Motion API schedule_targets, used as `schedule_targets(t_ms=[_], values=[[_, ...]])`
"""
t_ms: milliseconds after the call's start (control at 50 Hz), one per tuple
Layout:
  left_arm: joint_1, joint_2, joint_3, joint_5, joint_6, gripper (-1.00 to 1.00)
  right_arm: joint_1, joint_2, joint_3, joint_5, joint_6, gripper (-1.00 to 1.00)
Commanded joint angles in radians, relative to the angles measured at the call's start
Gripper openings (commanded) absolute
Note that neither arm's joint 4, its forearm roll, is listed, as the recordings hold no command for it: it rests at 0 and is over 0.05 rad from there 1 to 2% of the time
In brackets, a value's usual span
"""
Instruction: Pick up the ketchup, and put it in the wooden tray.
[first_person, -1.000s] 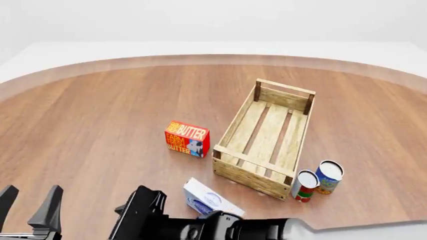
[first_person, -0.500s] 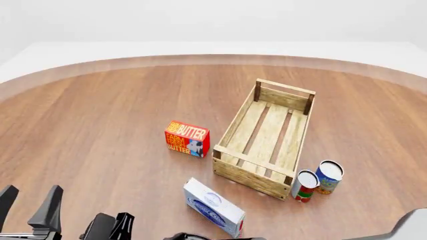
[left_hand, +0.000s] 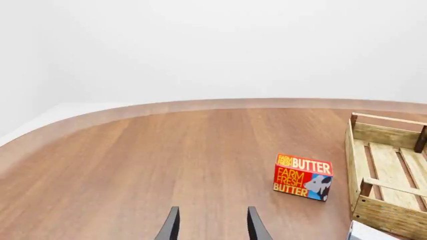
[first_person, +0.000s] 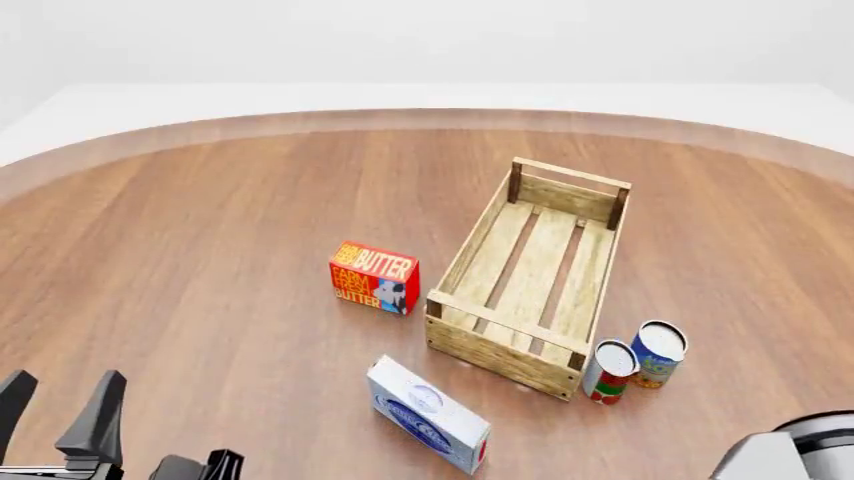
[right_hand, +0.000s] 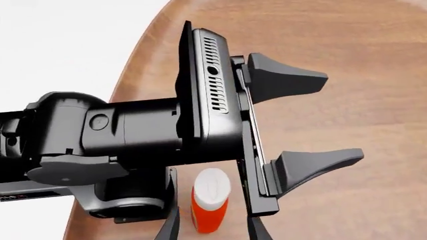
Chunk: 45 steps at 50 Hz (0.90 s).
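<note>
Ketchup (right_hand: 209, 206) visible only in right wrist view, between spread right gripper (right_hand: 212, 226) fingers; left gripper (first_person: 60, 402) spread.

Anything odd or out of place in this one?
Nothing spilled or damaged. One oddity: the ketchup is absent from the front view; the right wrist view shows it near the table edge, tucked beside the left arm.

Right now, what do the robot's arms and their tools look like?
Both are matte black. The left tool has two wedge-shaped tapering fingers on a flat rail, behind it a slab with a column of vent slots, then a rounded cylindrical arm. The right tool shows only two slim dark fingers. No cables visible.
</note>
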<state>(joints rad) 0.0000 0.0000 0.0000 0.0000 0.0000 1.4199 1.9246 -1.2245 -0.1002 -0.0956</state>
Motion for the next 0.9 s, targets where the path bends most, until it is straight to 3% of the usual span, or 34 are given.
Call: schedule_targets(t_ms=[20,480,900], values=[[0.000,0.000,0.000,0.000,0.000,1.00,0.003,0.043,-0.022,-0.012,0.009,1.00],[0.000,0.000,0.000,0.000,0.000,1.00,0.002,0.181,-0.036,-0.083,0.043,1.00],[0.000,0.000,0.000,0.000,0.000,1.00,-0.006,0.211,-0.034,-0.098,0.048,1.00]])
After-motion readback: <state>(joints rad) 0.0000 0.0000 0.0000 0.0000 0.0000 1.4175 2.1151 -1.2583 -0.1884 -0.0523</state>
